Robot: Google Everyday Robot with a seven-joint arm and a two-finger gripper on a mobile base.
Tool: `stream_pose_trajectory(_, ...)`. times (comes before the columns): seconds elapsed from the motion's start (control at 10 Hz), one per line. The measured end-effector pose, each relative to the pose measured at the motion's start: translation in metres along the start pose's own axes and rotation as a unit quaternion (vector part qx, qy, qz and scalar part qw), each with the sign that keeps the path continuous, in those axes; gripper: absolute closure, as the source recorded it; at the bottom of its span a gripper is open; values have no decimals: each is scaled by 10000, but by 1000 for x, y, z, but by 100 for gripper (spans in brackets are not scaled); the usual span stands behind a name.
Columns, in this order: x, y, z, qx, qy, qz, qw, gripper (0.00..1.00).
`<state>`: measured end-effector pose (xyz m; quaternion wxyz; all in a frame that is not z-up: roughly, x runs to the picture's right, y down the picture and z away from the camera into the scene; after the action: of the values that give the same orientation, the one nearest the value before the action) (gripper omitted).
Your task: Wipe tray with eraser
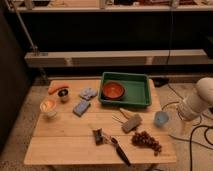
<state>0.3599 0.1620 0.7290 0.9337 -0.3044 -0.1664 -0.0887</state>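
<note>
We are logging the tray (137, 91) sitting at 12 o'clock on the counter (65, 145), with a bowl (113, 90) inside it. The eraser (132, 123) is lying at its 6 o'clock. The gripper is sitting in view at the end of the arm (197, 102) at 3 o'clock, fingers standing wide apart, eraser not in them.

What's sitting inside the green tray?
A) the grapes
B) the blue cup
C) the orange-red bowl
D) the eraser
C: the orange-red bowl sits inside the tray. The gripper is in sight, at the table's right side where the white arm stands.
</note>
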Motion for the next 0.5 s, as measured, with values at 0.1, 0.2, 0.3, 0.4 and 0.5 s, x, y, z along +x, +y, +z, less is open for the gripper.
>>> stream_pose_trajectory(0.1,0,1,1,-11,-9,3,10000,20)
stream_pose_trajectory(0.2,0,0,1,-6,-6,2,10000,20)
stream_pose_trajectory(0.3,0,0,1,-6,-6,2,10000,20)
stream_pose_trajectory(0.4,0,1,1,-6,-6,4,10000,20)
stream_pose_trajectory(0.5,0,0,1,-6,-7,3,10000,20)
